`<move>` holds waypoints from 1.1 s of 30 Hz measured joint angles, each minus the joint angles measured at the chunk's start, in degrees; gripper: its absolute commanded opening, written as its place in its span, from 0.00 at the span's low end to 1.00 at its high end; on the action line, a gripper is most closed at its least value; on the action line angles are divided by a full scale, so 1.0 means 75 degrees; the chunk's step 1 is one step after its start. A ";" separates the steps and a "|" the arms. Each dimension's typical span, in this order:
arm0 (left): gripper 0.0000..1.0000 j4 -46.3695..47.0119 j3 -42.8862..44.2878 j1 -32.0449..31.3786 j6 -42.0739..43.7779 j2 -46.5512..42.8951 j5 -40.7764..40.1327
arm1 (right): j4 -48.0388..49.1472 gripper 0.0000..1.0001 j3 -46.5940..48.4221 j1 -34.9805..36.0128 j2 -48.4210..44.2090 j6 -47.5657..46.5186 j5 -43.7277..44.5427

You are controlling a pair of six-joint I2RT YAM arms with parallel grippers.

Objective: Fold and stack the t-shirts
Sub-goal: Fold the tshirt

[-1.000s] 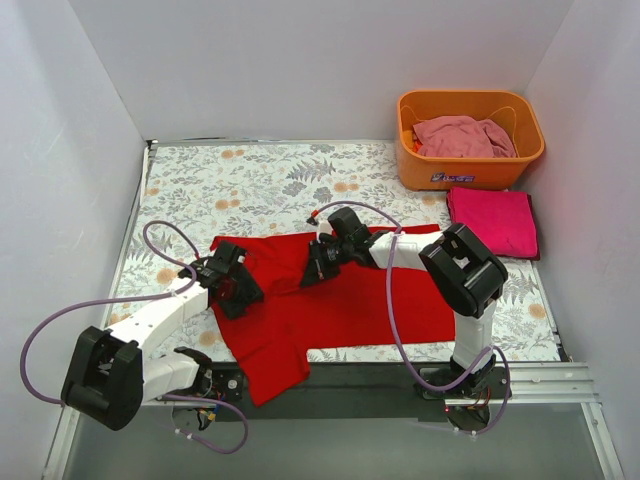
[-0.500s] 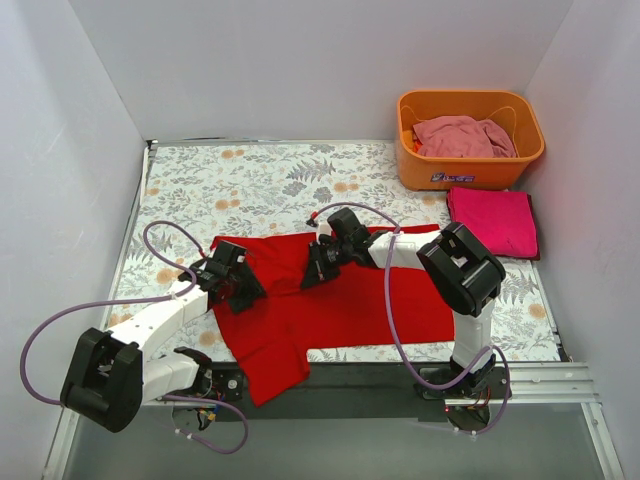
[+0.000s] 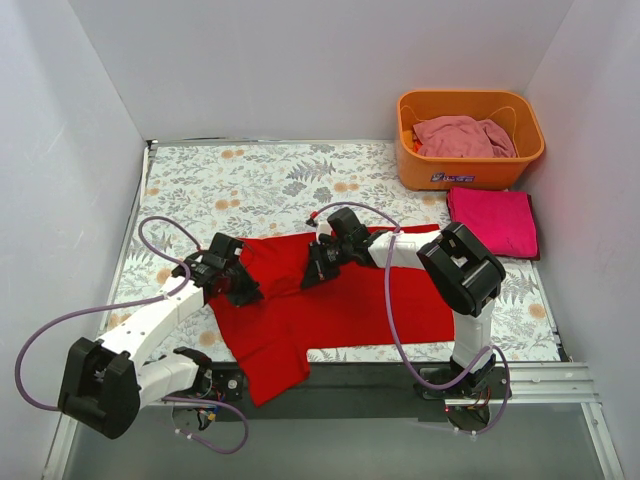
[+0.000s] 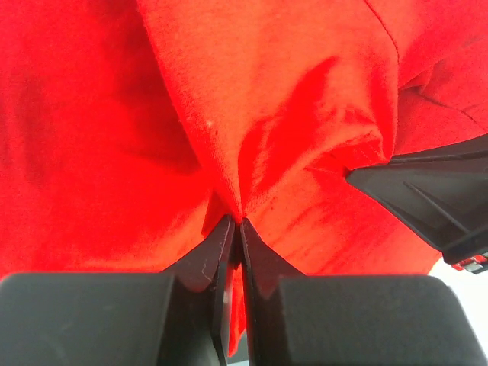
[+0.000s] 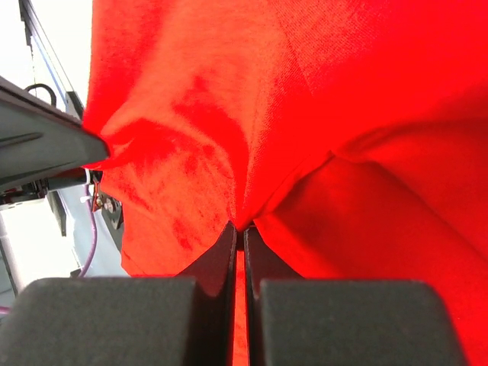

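Observation:
The bright red t-shirt (image 3: 340, 305) lies spread across the near middle of the floral table, one part hanging over the front edge. My left gripper (image 3: 240, 290) is shut on a pinch of its left part; the cloth (image 4: 267, 114) fills the left wrist view. My right gripper (image 3: 310, 277) is shut on a fold near the shirt's upper middle, the cloth (image 5: 305, 114) filling the right wrist view. The magenta-pink t-shirt (image 3: 492, 221) lies folded at the right. The dusty pale pink t-shirt (image 3: 462, 136) sits crumpled in the basket.
The orange plastic basket (image 3: 468, 170) stands at the back right corner. White walls close the table on the left, back and right. Purple cables loop beside both arms. A metal rail runs along the front edge (image 3: 540, 375).
My left gripper has closed on the shirt's left part and risen a little. The right gripper has barely moved.

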 measured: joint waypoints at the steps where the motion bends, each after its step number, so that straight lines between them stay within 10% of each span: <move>1: 0.07 -0.0149 0.0070 0.0000 -0.0044 -0.0023 -0.0015 | -0.0009 0.01 0.0000 -0.0009 0.0000 -0.0006 0.0000; 9: 0.14 -0.0787 0.0134 0.0003 -0.0405 -0.0058 -0.0303 | -0.0551 0.02 0.0125 -0.0154 0.0000 -0.0350 0.0076; 21: 0.66 -0.1553 0.1093 0.0181 -0.0370 0.0058 -0.1297 | -0.2498 0.40 0.0606 -0.0455 -0.0676 -0.1419 0.1230; 33: 0.60 -0.0064 0.2541 0.2159 0.1189 0.3008 -0.2448 | -0.2518 0.48 -0.0184 -0.3786 -0.3048 -0.2267 0.3077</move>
